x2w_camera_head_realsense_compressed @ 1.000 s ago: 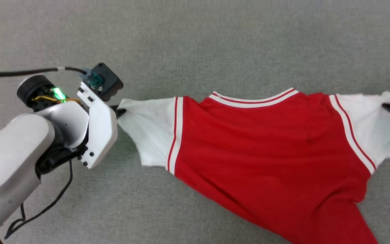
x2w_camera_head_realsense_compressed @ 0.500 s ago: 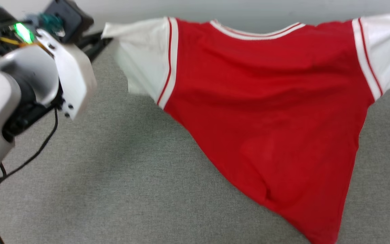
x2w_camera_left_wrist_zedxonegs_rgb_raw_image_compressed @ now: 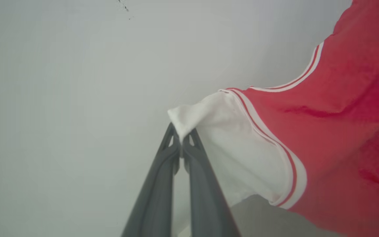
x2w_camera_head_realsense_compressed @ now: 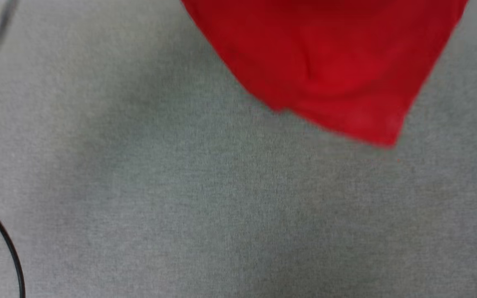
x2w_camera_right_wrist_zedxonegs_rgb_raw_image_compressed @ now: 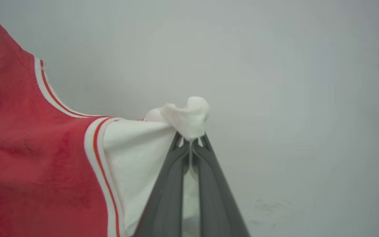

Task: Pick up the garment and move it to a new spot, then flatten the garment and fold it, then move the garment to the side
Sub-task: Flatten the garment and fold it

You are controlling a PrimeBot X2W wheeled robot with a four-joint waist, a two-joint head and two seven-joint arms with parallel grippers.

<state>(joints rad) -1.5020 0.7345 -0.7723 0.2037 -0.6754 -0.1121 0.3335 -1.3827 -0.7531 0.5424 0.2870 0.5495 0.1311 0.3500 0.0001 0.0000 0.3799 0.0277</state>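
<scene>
At the far edge of your head view, the garment [x2w_camera_head_realsense_compressed: 325, 62] hangs as a blurred red point over the grey surface [x2w_camera_head_realsense_compressed: 180, 207] — collar and sleeves cut off above. You have one garment with two white sleeves, each pinched: the left gripper [x2w_camera_left_wrist_zedxonegs_rgb_raw_image_compressed: 181, 140] is pressed together on one sleeve tip, the right gripper [x2w_camera_right_wrist_zedxonegs_rgb_raw_image_compressed: 192, 140] on the other's bunched cuff. One black cable [x2w_camera_head_realsense_compressed: 7, 244] curves at the near left — its ends run out of frame.
</scene>
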